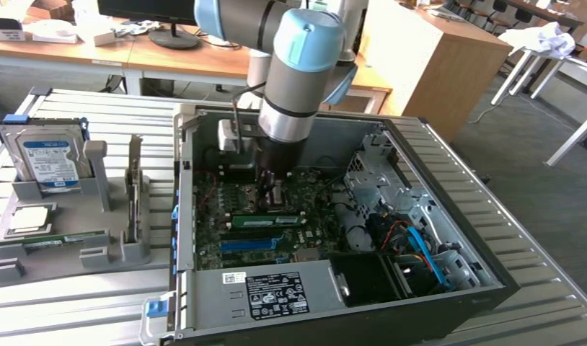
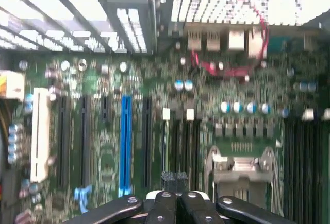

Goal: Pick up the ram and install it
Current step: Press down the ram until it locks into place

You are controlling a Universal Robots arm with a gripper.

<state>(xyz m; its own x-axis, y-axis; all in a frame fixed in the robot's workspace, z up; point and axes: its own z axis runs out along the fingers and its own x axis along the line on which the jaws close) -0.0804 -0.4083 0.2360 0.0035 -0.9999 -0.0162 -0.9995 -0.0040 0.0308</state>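
The arm reaches straight down into the open computer case (image 1: pixel 486 285), its wrist vertical over the motherboard (image 1: pixel 241 209). The gripper (image 2: pixel 174 199) hangs just above the board with its fingers (image 2: pixel 161 208) pressed together, and whether anything thin sits between them cannot be made out.

A ram (image 1: pixel 267 220) stick lies on the motherboard at about 6 o'clock from the gripper in the exterior view, just beyond a blue slot (image 1: pixel 247 245); whether it is fully seated cannot be told. Another green stick (image 1: pixel 53 239) lies in the grey holder (image 1: pixel 68 259) outside the case, at 9 o'clock from the board, near a square silver chip (image 1: pixel 31 218) and below the upright hard drive (image 1: pixel 51 160).

The wrist hides the board directly under it. In the wrist view the board is blurred, and its dark slots (image 2: pixel 64 134) and one blue slot (image 2: pixel 125 141) run parallel.

The case walls close in around the gripper, the drive cage (image 1: pixel 376 180) at 3 o'clock and cables (image 1: pixel 414 241) at 4 o'clock. The slatted table (image 1: pixel 72 310) lies open around the case.
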